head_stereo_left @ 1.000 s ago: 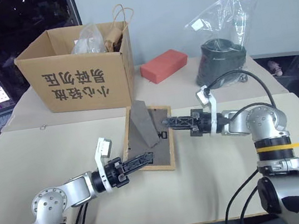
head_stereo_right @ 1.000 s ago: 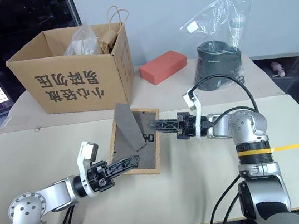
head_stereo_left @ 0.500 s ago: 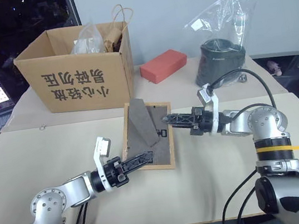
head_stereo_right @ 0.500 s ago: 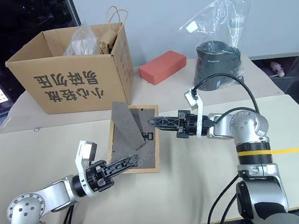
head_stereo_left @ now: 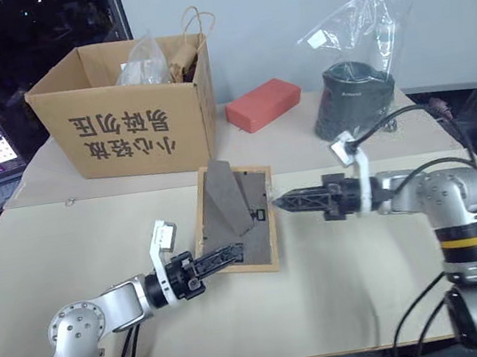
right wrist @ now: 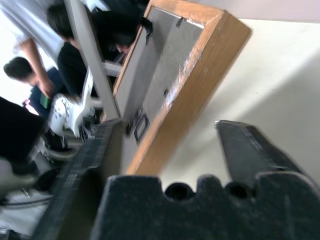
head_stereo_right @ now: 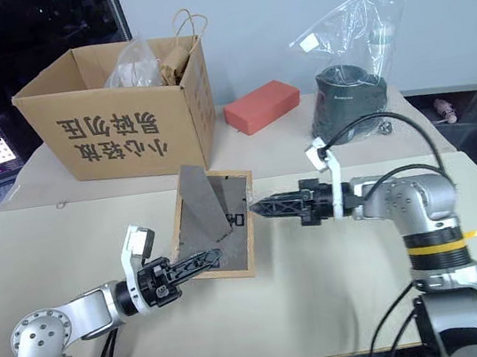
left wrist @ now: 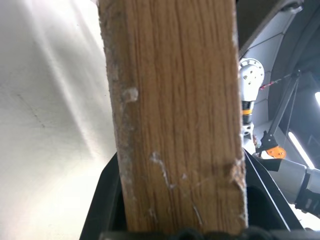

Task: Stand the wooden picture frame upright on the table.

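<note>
Wooden picture frame (head_stereo_left: 235,220) is held back-up above the table (head_stereo_left: 345,288), easel stand raised. Left gripper (head_stereo_left: 228,254) reaches level from the near left corner, its fingers clamped on the frame's near edge. Right gripper (head_stereo_left: 280,201) points level at the frame's right edge, just beside it, jaws spread and empty.

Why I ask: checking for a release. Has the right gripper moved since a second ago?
Yes. The right gripper has pulled back off the wooden picture frame, toward the robot's right, and now sits open just beside the frame's right edge.
</note>
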